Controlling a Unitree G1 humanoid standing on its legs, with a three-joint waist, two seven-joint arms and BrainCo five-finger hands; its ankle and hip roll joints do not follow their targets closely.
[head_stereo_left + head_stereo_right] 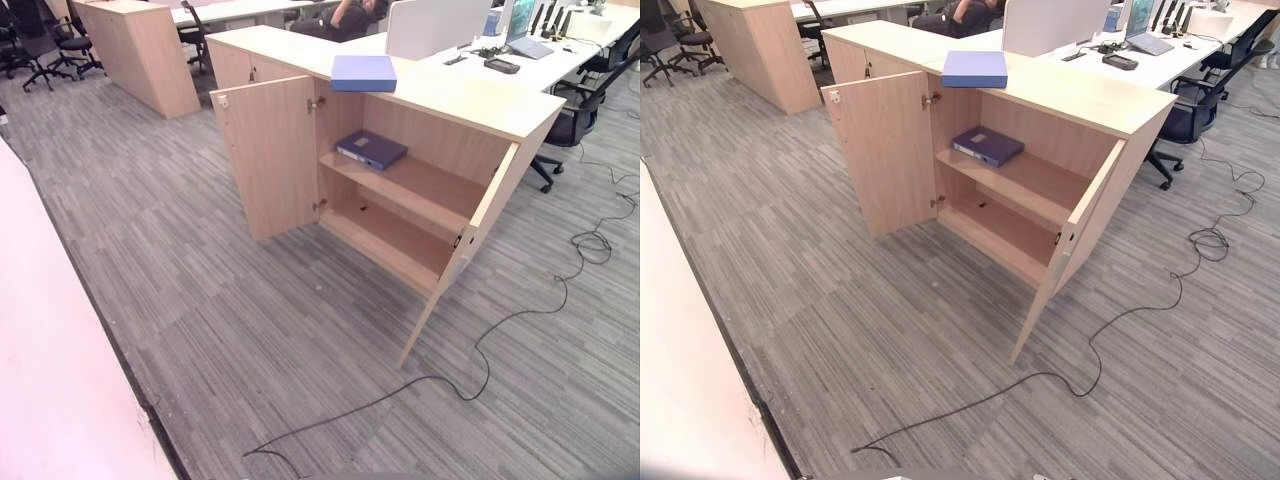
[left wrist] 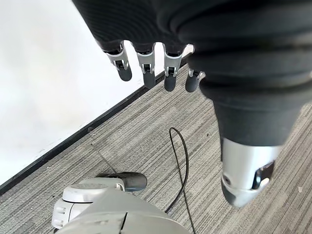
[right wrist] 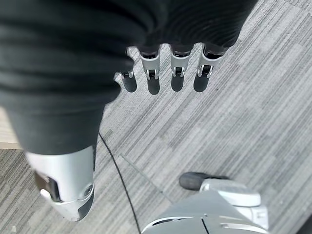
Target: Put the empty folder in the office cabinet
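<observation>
Matt pale-wood cabinet (image 1: 270, 160), ribbed carpet (image 1: 250, 340)

A light wood office cabinet (image 1: 470, 105) stands on grey striped carpet (image 1: 250, 330) with both doors swung open: the left door (image 1: 268, 155) faces forward, the right door (image 1: 470, 240) shows edge-on. A blue folder (image 1: 363, 72) lies flat on the cabinet's top, near its front edge. A darker blue binder (image 1: 371, 149) lies flat on the upper shelf (image 1: 420, 190), toward its left end. The lower shelf (image 1: 390, 240) is bare. Behind the cabinet a white desk (image 1: 560, 55) carries a laptop (image 1: 528, 40) and small items. An office chair (image 1: 570, 120) stands to the right.
</observation>
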